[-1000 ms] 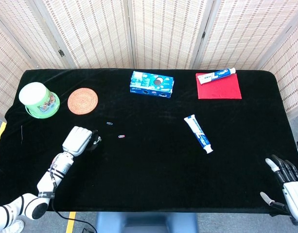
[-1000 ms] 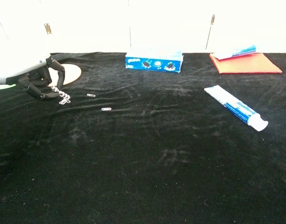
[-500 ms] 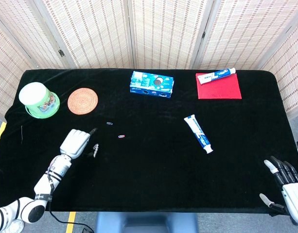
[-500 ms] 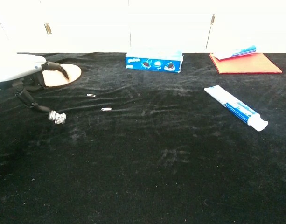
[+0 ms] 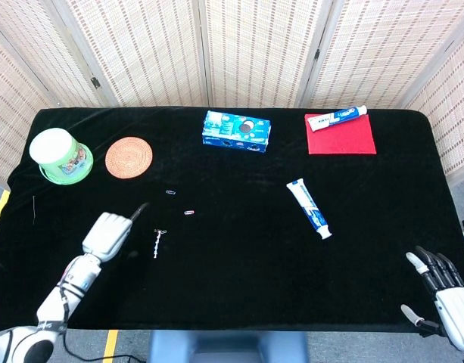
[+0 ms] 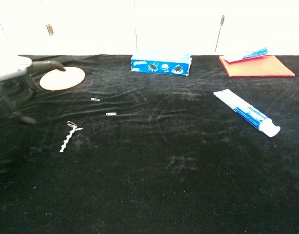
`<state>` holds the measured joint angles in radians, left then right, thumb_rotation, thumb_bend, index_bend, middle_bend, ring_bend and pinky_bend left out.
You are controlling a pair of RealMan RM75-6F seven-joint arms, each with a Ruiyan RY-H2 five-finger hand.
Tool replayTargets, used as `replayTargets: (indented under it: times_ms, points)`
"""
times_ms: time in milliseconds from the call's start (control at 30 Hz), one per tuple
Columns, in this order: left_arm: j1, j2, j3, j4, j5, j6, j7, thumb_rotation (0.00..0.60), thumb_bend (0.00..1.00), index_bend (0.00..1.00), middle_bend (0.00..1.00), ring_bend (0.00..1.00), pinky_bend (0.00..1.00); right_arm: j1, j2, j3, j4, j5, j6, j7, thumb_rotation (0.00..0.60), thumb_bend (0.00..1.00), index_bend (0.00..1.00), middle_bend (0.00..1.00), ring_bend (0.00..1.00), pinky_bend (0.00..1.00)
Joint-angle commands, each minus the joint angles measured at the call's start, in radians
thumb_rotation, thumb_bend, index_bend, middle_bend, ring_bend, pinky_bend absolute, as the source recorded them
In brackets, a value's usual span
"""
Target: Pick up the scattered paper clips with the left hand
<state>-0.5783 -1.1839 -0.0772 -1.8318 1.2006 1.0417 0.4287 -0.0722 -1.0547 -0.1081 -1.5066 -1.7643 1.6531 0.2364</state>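
Black cloth [image 5: 239, 265] covers the table; woven screens [image 5: 254, 45] behind.

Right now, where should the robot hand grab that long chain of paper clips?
Probably at the near end of the chain of paper clips, pinched from above. It lies flat and stretched out on the black cloth, so nothing sticks up. The left robot hand sits just beside it, apart from it.

Two toothpaste tubes [image 5: 310, 209] [image 5: 343, 115], two loose paper clips [image 5: 170, 192] [image 5: 189, 212], one clip chain [image 5: 157, 243].
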Motion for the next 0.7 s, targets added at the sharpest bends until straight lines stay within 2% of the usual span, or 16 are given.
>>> replayTargets:
  times_ms: [33, 100, 200, 333, 433, 500, 700]
  points:
    - [0.105, 0.054, 0.088, -0.056, 0.050, 0.119, 0.045, 0.600, 0.11, 0.00, 0.00, 0.01, 0.07, -0.001, 0.001, -0.002, 0.002, -0.002, 0.002, 0.001, 0.600, 0.24, 0.00, 0.00, 0.00, 0.00]
    - [0.188, 0.041, 0.137, -0.019, 0.143, 0.234, 0.005, 0.600, 0.11, 0.00, 0.00, 0.00, 0.00, -0.003, 0.002, -0.002, 0.003, -0.001, 0.005, 0.001, 0.600, 0.24, 0.00, 0.00, 0.00, 0.00]
    - [0.315, 0.006, 0.196, 0.077, 0.240, 0.404, -0.048, 0.600, 0.11, 0.00, 0.00, 0.00, 0.00, -0.006, 0.001, -0.005, 0.002, -0.006, 0.010, -0.008, 0.600, 0.24, 0.00, 0.00, 0.00, 0.00]
    - [0.454, -0.051, 0.242, 0.233, 0.311, 0.576, -0.148, 0.600, 0.11, 0.00, 0.00, 0.00, 0.00, -0.016, -0.005, -0.009, 0.003, -0.024, 0.033, -0.022, 0.600, 0.24, 0.00, 0.00, 0.00, 0.00]
    - [0.497, -0.040, 0.264, 0.261, 0.336, 0.607, -0.175, 0.600, 0.11, 0.01, 0.00, 0.00, 0.00, -0.019, -0.011, -0.014, 0.003, -0.043, 0.041, -0.041, 0.600, 0.24, 0.00, 0.00, 0.00, 0.00]
    - [0.512, -0.039, 0.257, 0.263, 0.371, 0.644, -0.193, 0.600, 0.11, 0.02, 0.00, 0.00, 0.00, -0.016, -0.016, -0.018, 0.000, -0.054, 0.037, -0.056, 0.600, 0.24, 0.00, 0.00, 0.00, 0.00]
    - [0.525, -0.024, 0.249, 0.252, 0.367, 0.607, -0.204, 0.600, 0.11, 0.02, 0.00, 0.00, 0.00, -0.009, -0.034, -0.009, -0.016, -0.039, 0.004, -0.125, 0.600, 0.24, 0.00, 0.00, 0.00, 0.00]
